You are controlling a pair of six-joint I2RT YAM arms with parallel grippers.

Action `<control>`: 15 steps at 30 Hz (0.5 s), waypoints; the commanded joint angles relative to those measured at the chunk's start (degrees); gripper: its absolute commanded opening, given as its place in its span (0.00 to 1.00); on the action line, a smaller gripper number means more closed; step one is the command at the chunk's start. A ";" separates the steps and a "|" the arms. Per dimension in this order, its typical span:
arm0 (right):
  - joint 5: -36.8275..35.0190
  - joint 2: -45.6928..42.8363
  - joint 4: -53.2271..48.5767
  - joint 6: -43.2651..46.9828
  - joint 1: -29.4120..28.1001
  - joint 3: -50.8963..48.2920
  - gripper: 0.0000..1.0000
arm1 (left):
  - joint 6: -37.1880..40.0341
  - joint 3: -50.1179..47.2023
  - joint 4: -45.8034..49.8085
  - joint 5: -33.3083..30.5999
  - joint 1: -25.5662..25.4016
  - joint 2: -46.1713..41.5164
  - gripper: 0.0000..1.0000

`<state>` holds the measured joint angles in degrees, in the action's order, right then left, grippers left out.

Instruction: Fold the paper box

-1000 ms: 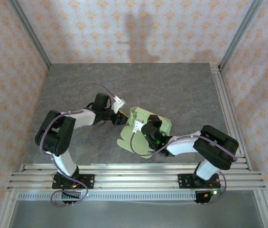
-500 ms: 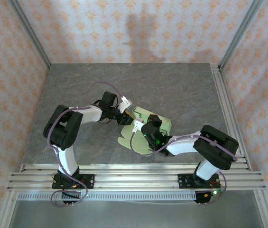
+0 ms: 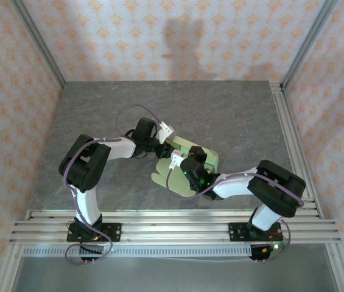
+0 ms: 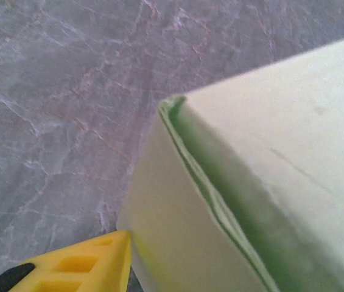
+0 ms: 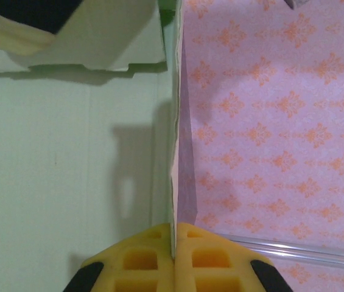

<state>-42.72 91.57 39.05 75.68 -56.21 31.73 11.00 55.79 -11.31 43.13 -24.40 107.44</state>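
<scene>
1. table: paper box half raised near middle, slightly toward near edge
2. right gripper clenched on an upright wall of card; hold firm as anchor, no pulling
3. left gripper at box's far-left corner, one pad just beside wall, cannot tell if gripping; press wall inward slowly, square to crease, without crushing

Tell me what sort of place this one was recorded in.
Most likely a lab robot cell rather than a home or factory: a grey stone-look table boxed in by aluminium framing, patterned backdrop walls, and a left arm and right arm bolted at its near edge.
</scene>
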 commanded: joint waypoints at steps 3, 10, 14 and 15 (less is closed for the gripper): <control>-0.66 0.62 -1.06 -0.09 -0.82 0.97 0.00 | -3.44 -2.24 -7.98 -5.51 -0.43 -0.59 0.37; -1.07 1.78 0.34 -0.10 -1.17 1.30 0.00 | -3.65 -2.41 -7.69 -7.32 -1.94 -0.59 0.28; -1.15 2.26 2.30 -1.10 -1.77 1.37 0.03 | -4.68 -2.08 -8.08 -9.92 -2.89 -0.04 0.21; -0.76 1.93 2.31 -1.84 -1.84 1.33 0.08 | -4.63 -2.09 -8.03 -10.58 -3.14 0.04 0.21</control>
<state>-45.01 92.86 40.18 75.57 -56.34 32.21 7.70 53.78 -17.02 36.03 -26.87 107.42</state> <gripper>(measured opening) 0.054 0.216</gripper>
